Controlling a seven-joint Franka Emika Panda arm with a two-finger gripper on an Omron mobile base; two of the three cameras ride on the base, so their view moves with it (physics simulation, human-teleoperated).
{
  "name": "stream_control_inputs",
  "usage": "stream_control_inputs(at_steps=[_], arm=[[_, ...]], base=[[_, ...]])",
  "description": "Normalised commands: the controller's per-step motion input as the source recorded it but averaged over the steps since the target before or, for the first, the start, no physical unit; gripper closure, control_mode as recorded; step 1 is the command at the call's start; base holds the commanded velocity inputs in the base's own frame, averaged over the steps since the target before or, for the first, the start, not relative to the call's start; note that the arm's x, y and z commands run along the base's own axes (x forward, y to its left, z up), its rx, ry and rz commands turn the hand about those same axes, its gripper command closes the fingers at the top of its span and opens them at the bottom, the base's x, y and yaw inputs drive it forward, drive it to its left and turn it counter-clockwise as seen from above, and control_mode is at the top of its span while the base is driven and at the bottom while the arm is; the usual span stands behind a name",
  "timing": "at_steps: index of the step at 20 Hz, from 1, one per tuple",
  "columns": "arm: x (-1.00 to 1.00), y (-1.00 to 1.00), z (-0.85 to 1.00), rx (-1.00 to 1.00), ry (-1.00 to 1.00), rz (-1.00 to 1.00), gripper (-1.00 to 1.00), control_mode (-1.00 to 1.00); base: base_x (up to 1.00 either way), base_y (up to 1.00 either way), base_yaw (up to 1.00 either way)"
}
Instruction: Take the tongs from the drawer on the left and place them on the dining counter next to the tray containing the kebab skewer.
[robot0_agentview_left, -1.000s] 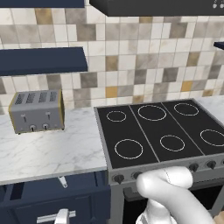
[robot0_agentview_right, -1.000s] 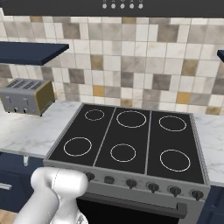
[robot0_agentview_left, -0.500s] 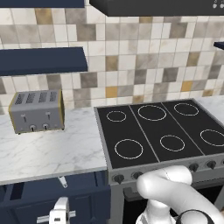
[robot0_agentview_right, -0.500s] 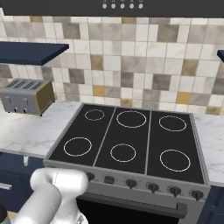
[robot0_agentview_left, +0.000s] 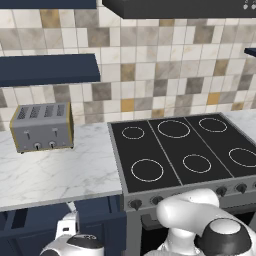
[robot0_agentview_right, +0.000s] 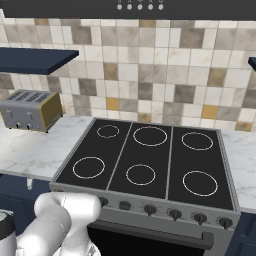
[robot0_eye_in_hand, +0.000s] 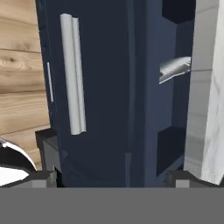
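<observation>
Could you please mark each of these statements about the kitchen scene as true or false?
1. The silver four-slot toaster stands on the white marble worktop. True.
2. A pot sits on the black six-ring cooktop. False: its rings are bare.
3. The gripper is shut on the silver bar handle. False: the gripper is open and holds nothing.
4. In the hand view, the bar handle is fixed to a dark navy drawer front. True.
5. The wall behind the cooktop is plain white. False: it carries mixed beige, grey and ochre tiles.
</observation>
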Motion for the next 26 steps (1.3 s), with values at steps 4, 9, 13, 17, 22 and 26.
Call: stream_control_inputs(at_steps=[4, 9, 13, 17, 22, 26], arm=[[0.24, 0.0, 0.0, 0.0, 0.22, 0.0, -1.0, -1.0], [0.17, 0.0, 0.0, 0.0, 0.13, 0.01, -1.0, -1.0], [0.4, 0.0, 0.0, 0.0, 0.15, 0.0, -1.0, -1.0], [0.53, 0.0, 0.0, 0.0, 0.2, 0.0, -1.0, -1.0], [0.38, 0.01, -0.02, 0.0, 0.21, 0.0, -1.0, -1.0], [0.2, 0.12, -0.17, 0.0, 0.24, 0.0, -1.0, -1.0]], base=[[0.0, 0.0, 0.0], [0.0, 0.0, 0.0], [0.0, 0.0, 0.0], [0.0, 0.0, 0.0], [0.0, 0.0, 0.0], [0.0, 0.0, 0.0]])
